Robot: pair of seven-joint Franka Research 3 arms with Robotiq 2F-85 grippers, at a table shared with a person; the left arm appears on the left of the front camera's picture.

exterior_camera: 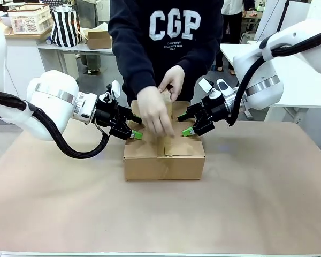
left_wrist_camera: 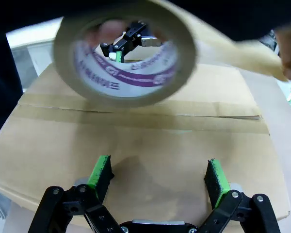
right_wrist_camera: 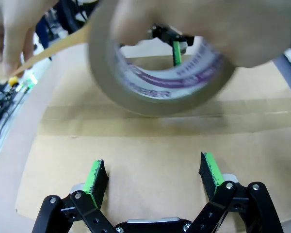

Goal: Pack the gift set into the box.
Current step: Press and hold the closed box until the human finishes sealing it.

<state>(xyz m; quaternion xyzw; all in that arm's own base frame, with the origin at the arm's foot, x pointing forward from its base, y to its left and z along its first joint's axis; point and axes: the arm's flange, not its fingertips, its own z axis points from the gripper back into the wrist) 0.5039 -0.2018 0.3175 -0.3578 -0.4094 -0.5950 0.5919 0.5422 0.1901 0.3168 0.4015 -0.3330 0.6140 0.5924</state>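
Plain brown corrugated cardboard box [exterior_camera: 163, 155] sits mid-frame on the tan table [exterior_camera: 257, 203] in the front view, flaps shut, tan tape seam across the top. Left gripper [exterior_camera: 135, 127] at the box's upper-left edge, right gripper [exterior_camera: 186, 124] at its upper-right edge. Both have jaws spread, holding nothing, green pads over the lid in the wrist views. Person's hand [exterior_camera: 154, 111] works above the lid centre. Left wrist view: beige tape roll with purple-printed core [left_wrist_camera: 126, 53] in the upper frame, strip pulled towards upper right.
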